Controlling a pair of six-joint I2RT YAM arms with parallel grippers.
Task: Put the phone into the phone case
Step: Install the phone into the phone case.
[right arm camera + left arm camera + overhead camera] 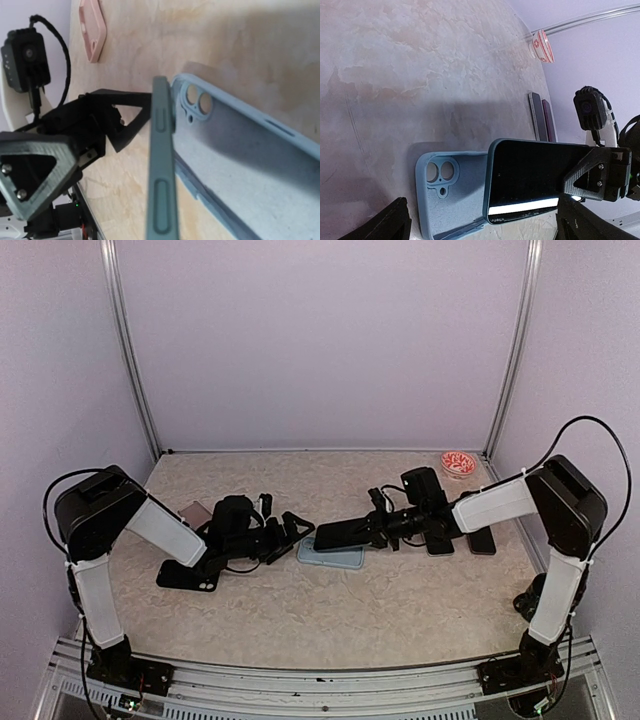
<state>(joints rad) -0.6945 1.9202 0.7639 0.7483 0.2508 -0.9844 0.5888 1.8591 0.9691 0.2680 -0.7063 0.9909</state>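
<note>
Right hand (380, 530) grips phone (340, 534) by one end, above case (330, 558) on worktop (400, 610). Left hand (290, 535) spread, empty, near case. Phone likely stiff, slick, fragile: hold by edges.

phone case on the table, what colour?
Light blue phone case, clearest in the left wrist view.

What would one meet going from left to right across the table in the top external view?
Pink case → left gripper → blue phone case → right gripper holding the phone → red-and-white dish.
</note>
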